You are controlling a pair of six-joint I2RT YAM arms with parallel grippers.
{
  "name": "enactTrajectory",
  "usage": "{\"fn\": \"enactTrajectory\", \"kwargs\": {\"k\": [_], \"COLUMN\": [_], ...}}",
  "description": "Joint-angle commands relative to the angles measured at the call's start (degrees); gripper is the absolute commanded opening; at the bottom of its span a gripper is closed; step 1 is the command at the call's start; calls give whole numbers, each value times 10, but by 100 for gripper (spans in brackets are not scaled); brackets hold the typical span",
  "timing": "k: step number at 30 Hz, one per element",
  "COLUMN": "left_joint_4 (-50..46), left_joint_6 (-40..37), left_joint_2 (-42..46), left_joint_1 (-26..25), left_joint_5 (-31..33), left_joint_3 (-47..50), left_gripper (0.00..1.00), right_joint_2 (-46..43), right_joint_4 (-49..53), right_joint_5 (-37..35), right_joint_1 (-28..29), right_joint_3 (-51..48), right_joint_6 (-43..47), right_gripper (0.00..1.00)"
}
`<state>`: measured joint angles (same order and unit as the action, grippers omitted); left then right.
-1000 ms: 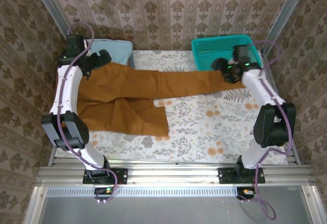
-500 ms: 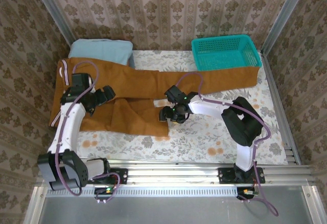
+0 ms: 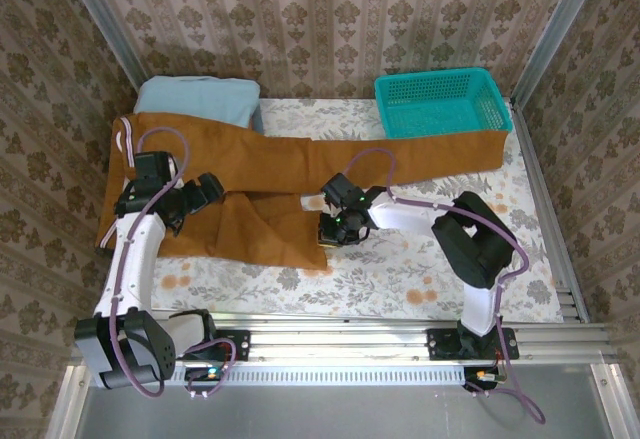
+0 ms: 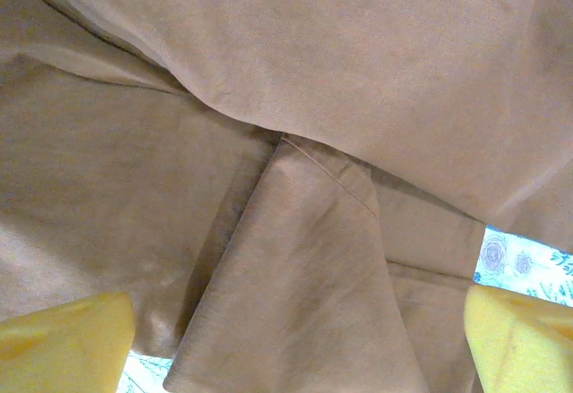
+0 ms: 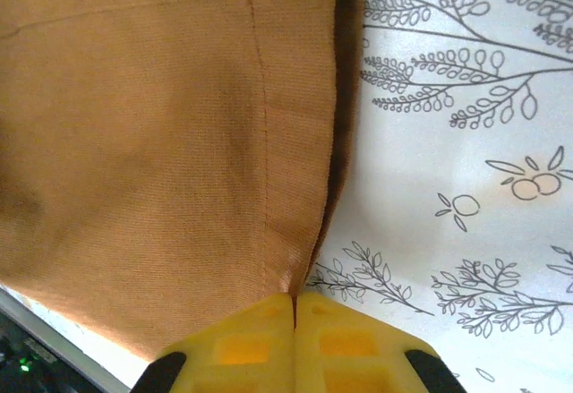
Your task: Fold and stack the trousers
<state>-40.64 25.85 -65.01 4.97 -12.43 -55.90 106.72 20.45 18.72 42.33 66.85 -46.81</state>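
The rust-brown trousers (image 3: 270, 164) lie flat across the floral table, with the striped waistband (image 3: 124, 140) at the far left. One leg reaches right to below the basket. The other leg is bent short, and its hem ends near the table's middle. My left gripper (image 3: 210, 192) hovers open over the crotch; in its wrist view the trousers (image 4: 295, 142) lie in creased folds between the wide-apart yellow fingertips (image 4: 63, 339). My right gripper (image 3: 327, 230) is at the short leg's hem corner. Its wrist view shows the gripper (image 5: 295, 300) shut on the trousers' (image 5: 161, 124) hem edge.
A folded light blue garment (image 3: 200, 99) lies at the back left, partly under the waist. A teal basket (image 3: 440, 104) stands at the back right. Bare floral tablecloth (image 3: 430, 249) spreads across the front and right, with patterned walls around it.
The right arm left the far right end of the trousers and came to the middle. The long leg now lies flat. The right gripper shifted left onto the short leg's hem; the left moved toward the front.
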Motion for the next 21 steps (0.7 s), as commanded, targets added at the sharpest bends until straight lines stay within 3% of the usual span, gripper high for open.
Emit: {"fn": "enactTrajectory", "kwargs": {"k": [1,8,12,18,21], "left_joint_4": [0,8,14,21,25], "left_joint_6": [-7,-7,-4,-5,0], "left_joint_2": [12,11,8,-3,-11], "left_joint_1": [6,11,11,10,7], "left_joint_5": [-16,-26,-34,-36,-39], "left_joint_3": [-6,-11,-14,-27,-37], "left_gripper": [92,86,83,83,83], "right_joint_2": [-43,-134,-235,-433,-489], "right_joint_4": [-5,21,68,227,305], "right_joint_5": [-5,-68,-123,-208,-222], "right_joint_1": [1,-11,-30,-73,-141], "right_joint_3": [-16,-47,-76,-54,-30], "right_joint_6": [-8,-6,-9,24,54], "right_gripper": [0,0,0,0,0]}}
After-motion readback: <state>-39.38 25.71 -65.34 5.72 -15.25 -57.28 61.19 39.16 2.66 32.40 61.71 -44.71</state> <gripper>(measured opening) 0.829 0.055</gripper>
